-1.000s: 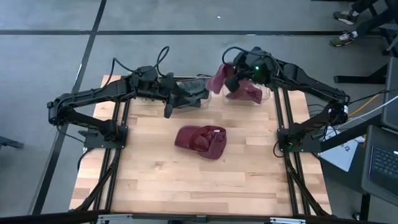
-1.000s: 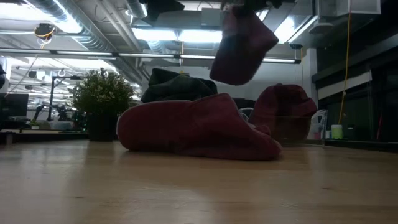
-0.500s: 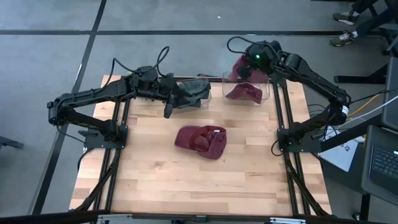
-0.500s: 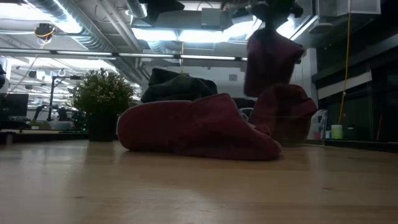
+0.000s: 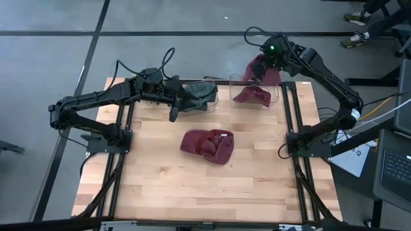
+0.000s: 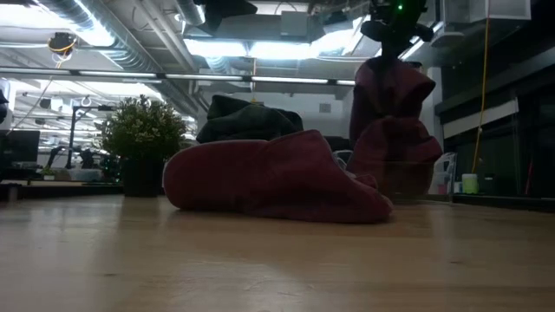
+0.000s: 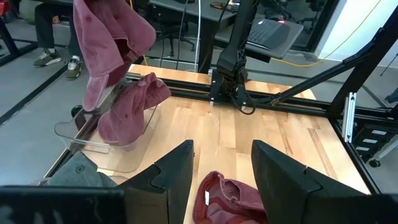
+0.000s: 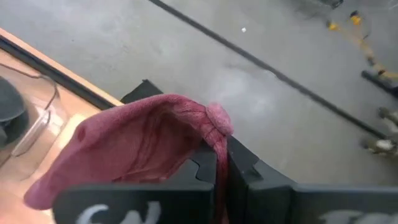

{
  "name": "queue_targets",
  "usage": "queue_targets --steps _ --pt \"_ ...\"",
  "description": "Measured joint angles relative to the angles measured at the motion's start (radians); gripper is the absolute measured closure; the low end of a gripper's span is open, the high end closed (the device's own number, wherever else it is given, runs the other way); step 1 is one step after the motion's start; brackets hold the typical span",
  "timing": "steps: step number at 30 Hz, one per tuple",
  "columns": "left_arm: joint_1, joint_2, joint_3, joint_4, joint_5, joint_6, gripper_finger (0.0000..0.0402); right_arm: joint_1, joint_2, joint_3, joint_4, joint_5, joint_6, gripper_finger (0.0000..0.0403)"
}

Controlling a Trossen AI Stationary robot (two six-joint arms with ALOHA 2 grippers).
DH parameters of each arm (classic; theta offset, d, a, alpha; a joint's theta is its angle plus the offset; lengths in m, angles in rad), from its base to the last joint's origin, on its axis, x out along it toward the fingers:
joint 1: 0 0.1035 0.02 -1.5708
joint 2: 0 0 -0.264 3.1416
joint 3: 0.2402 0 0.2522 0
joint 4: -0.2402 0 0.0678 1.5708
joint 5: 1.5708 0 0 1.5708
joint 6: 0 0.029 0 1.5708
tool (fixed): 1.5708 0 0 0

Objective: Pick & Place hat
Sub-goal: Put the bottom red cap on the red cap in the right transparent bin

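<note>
— Three maroon hats listed?
— Largest: hat (image 5: 209, 145) lying mid-table. Second hat (image 5: 252, 95) sits in the clear bin (image 5: 277, 95). Third hat (image 5: 257, 67) hangs over the bin's far edge, pinched by the right gripper (image 5: 266, 59).
— Left gripper (image 7: 222, 163)?
— Spread, beside a dark green hat (image 5: 200, 93).

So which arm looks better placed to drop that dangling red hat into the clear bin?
The right. Its gripper is shut on the dangling hat at the clear bin's far edge. The left gripper is open and empty, by the dark hat.
</note>
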Motion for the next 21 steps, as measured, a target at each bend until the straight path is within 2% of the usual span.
queue_targets --steps 4,11,21 --pt "0.000 0.000 0.000 0.000 0.000 0.000 0.0243 -0.040 0.007 0.000 -0.010 -0.026 -0.013 0.0395" --pt "0.000 0.000 0.000 -0.003 0.000 0.000 0.0246 -0.092 0.050 0.000 -0.027 -0.148 -0.039 0.0395" --pt "0.000 0.000 0.000 -0.008 0.000 0.000 0.0243 -0.094 0.136 -0.001 -0.035 -0.146 -0.141 0.0395"
